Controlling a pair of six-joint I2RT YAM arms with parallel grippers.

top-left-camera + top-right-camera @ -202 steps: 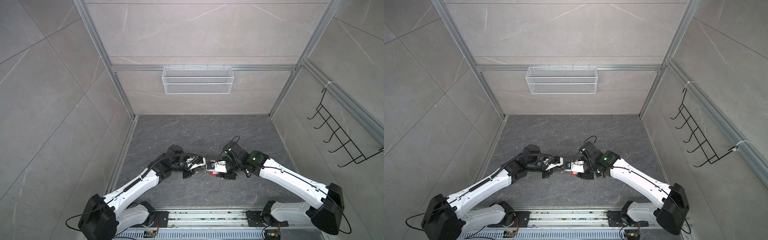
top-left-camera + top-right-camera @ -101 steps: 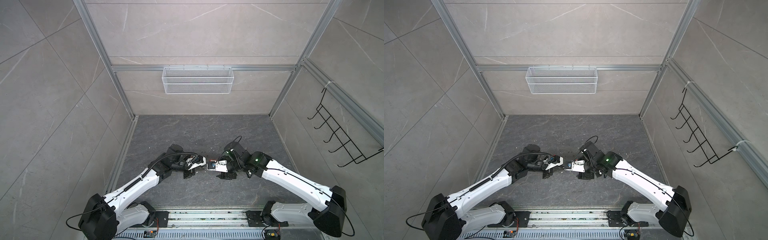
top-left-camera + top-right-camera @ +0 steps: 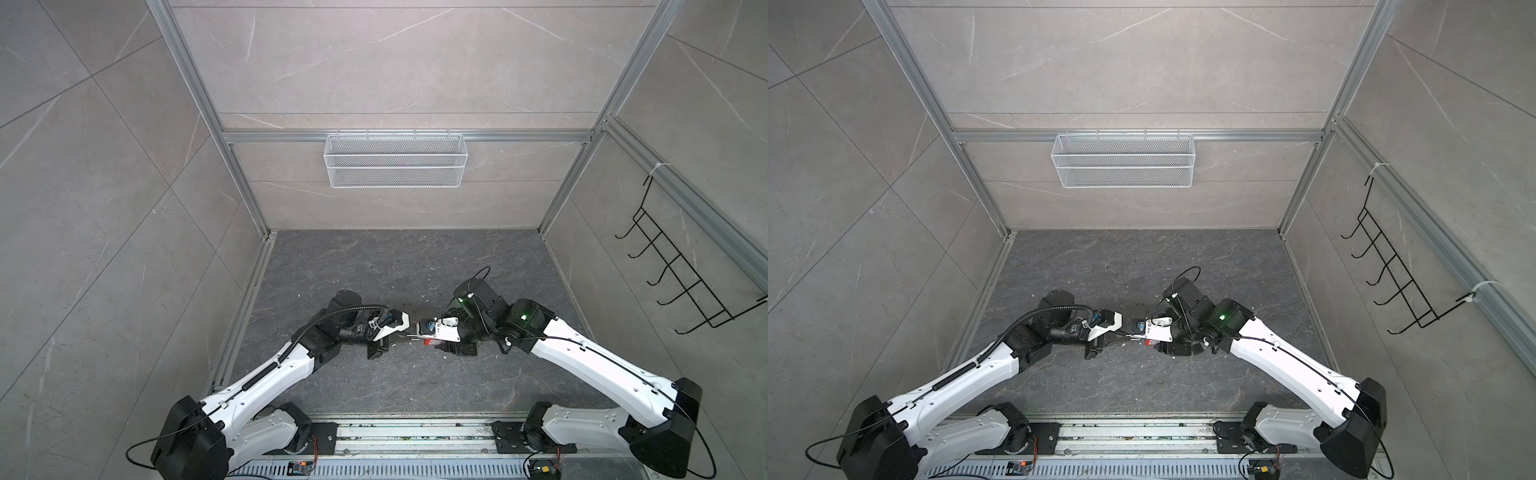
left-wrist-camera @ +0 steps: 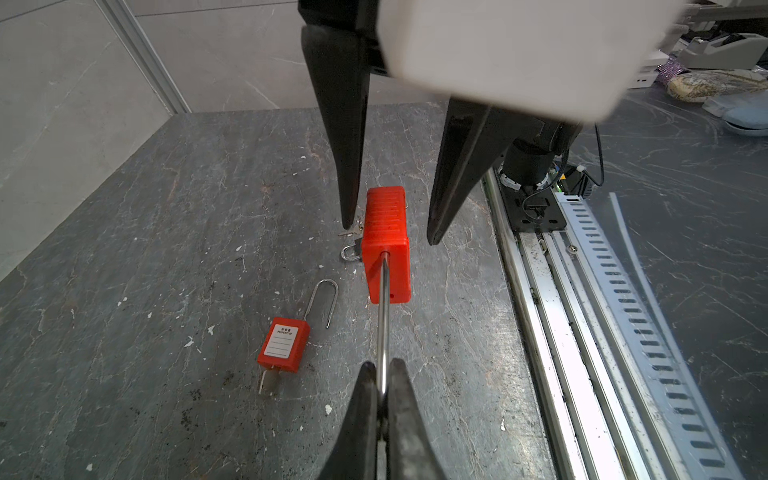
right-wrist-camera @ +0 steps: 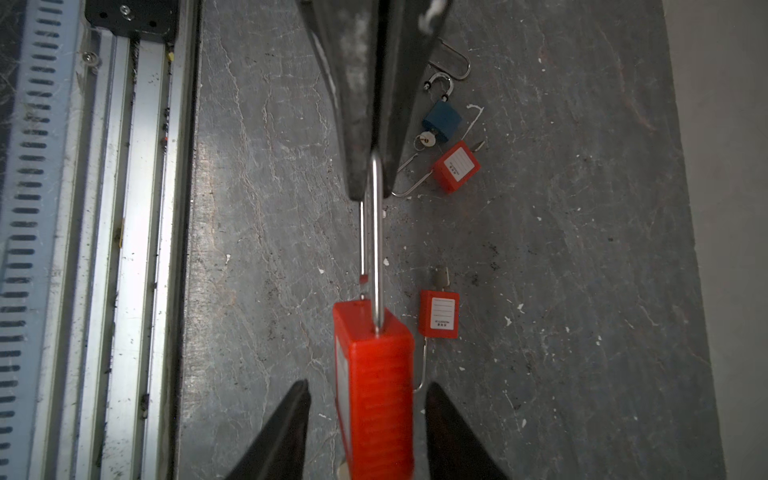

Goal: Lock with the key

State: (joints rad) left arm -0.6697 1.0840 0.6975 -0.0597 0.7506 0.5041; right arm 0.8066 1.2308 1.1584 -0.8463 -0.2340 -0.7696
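Observation:
A red padlock (image 4: 386,245) hangs above the floor between my two grippers. My left gripper (image 4: 384,368) is shut on its long steel shackle (image 5: 376,232), whose free leg ends just short of the body. My right gripper (image 5: 368,383) is open around the red body (image 5: 374,382), with a gap on each side. In both top views the left gripper (image 3: 402,332) and right gripper (image 3: 432,338) meet tip to tip near the front middle. The end of the held padlock that faces the right palm is hidden, so I cannot tell whether a key is in it.
On the dark floor lie a red padlock (image 4: 284,345) with an open shackle and a key (image 4: 268,380) in it, another red padlock (image 5: 456,166), and a small blue padlock (image 5: 441,119) with its key (image 5: 424,140). The metal rail (image 4: 552,316) runs along the front edge.
Both arms have stayed almost in place. The right wrist has shifted slightly, and the red padlock has remained between the two grippers.

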